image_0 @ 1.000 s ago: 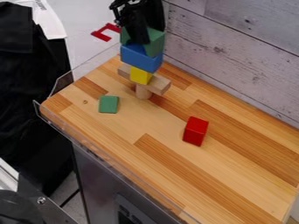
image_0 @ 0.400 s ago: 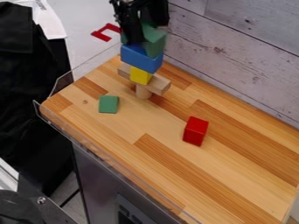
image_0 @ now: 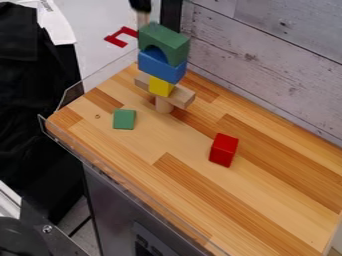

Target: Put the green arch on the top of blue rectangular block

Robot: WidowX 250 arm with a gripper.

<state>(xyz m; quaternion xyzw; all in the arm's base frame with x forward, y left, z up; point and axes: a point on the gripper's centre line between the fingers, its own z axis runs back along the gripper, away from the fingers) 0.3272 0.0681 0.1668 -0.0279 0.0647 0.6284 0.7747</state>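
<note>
Near 12 o'clock, green arch (image_0: 171, 43) sits legs-down on blue rectangular block (image_0: 159, 66), likely so both feet share load; gripper (image_0: 140, 5) off its 11 o'clock; wide or narrow, can't tell.

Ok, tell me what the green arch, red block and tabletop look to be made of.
The green arch looks like painted wood: even colour, little shine. The red block seems the same, from its flat, even colour, though plastic is possible. The tabletop looks like smooth wood, its joined strips showing grain.
</note>
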